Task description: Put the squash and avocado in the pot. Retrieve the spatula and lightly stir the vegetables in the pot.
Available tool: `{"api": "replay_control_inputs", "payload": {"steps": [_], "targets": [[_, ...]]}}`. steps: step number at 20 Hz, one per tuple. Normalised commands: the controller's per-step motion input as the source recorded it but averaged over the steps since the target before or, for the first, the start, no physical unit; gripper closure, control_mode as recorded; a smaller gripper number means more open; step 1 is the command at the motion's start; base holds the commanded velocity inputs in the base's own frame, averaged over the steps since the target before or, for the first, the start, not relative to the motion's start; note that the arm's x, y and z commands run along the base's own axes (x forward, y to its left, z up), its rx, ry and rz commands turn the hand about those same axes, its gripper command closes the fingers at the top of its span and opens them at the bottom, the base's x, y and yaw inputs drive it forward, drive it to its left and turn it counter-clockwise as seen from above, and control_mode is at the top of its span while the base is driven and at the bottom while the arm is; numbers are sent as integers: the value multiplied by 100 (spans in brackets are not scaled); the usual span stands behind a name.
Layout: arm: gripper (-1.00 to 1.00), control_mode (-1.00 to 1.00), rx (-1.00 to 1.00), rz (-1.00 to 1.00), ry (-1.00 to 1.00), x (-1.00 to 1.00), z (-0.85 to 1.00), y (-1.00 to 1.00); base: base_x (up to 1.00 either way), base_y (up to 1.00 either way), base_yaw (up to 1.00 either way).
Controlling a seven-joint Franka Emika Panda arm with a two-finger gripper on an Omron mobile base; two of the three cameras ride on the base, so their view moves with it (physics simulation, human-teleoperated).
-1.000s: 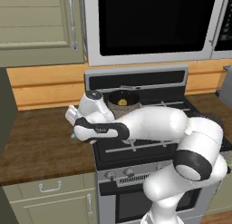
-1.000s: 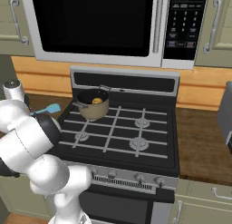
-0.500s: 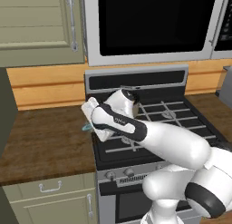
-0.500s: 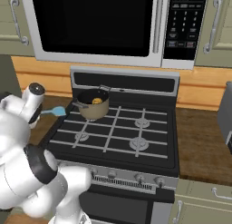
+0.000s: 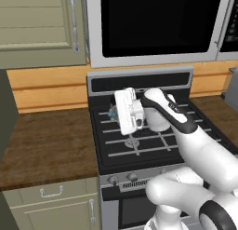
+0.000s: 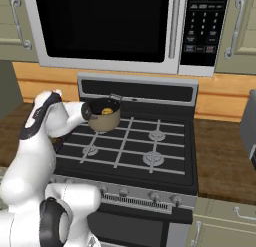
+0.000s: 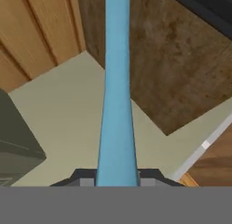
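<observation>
The big black stove sits in the middle of the right base view, with brown counter on its side in the left base view. On the stove's back left burner, in the upper left of the right base view, stands my round tan pot. It is dark inside, and a bit of the yellow squash shows in it. I cannot see the avocado from here. In my hand view the spatula is a long, thin, light blue stick that runs from the bottom middle straight up to the top edge. My gripper is clenched on the spatula, with one dark finger on each side of it.
</observation>
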Motion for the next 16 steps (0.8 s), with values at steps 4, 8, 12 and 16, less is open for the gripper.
{"api": "replay_control_inputs", "payload": {"steps": [4, 8, 12, 16], "targets": [[100, -100, 36, 4, 4, 14, 10, -50, 0, 0, 0], [100, -100, 8, 2, 16, 57, 43, -51, 0, 0, 0], [100, -100, 15, 3, 22, 55, 63, -58, 0, 0, 0], [100, -100, 33, 6, 30, 78, 47, -71, 0, 0, 0]]}}
